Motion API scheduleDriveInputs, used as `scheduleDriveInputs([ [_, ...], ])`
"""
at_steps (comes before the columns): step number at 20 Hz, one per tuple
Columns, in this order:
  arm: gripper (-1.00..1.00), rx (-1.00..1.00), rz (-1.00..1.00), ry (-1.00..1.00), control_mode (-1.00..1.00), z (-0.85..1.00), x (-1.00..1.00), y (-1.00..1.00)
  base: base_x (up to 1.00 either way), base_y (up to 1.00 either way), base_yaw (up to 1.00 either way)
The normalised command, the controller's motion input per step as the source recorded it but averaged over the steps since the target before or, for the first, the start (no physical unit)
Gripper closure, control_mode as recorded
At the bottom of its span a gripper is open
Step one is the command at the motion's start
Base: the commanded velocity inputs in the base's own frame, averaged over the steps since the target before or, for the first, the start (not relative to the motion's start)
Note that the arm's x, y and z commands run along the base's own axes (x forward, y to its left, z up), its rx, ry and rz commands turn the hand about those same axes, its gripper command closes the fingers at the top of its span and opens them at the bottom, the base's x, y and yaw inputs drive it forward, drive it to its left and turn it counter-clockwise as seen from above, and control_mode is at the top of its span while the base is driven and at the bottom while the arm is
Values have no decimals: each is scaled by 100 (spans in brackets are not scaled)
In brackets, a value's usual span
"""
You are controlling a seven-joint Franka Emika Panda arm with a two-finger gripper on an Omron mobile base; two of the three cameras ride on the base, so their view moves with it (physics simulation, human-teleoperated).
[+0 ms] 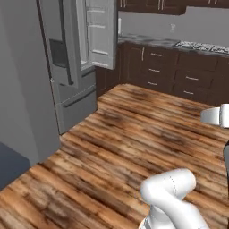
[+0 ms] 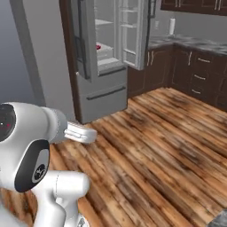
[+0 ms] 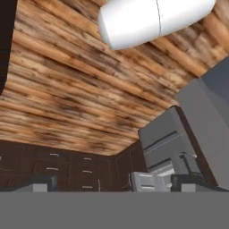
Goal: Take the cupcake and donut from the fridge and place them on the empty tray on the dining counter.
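Robot w/ spread, empty gripper faces an open fridge across a wood floor.

A small red-pink item, prob. the donut point(image 2: 98, 46), sits on a pale shelf inside the fridge point(image 2: 103, 86); too small to be sure, and the cupcake can't be made out. Both upper fridge doors stand open; dark handles, lower drawers shut. The gripper point(image 3: 114, 184) shows two dark fingertips set wide apart, holding nothing, well apart from the fridge. Dark cabinets point(image 1: 179, 74) line the far wall to the right. Best approach, as a judgement: drive the base closer and square to the opening first, keep the elbow clear of the doors, reach in level w/ the shelf.
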Motion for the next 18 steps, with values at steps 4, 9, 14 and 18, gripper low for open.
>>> scheduleDriveInputs([
  [4, -100, 0, 0, 0, 100, 0, 0, 0, 100, 0, -56],
  [9, -100, 0, 0, 0, 100, 0, 0, 0, 100, 20, -19],
  [14, -100, 0, 0, 0, 100, 0, 0, 0, 100, 9, 0],
  [18, -100, 0, 0, 0, 100, 0, 0, 0, 100, -4, 7],
])
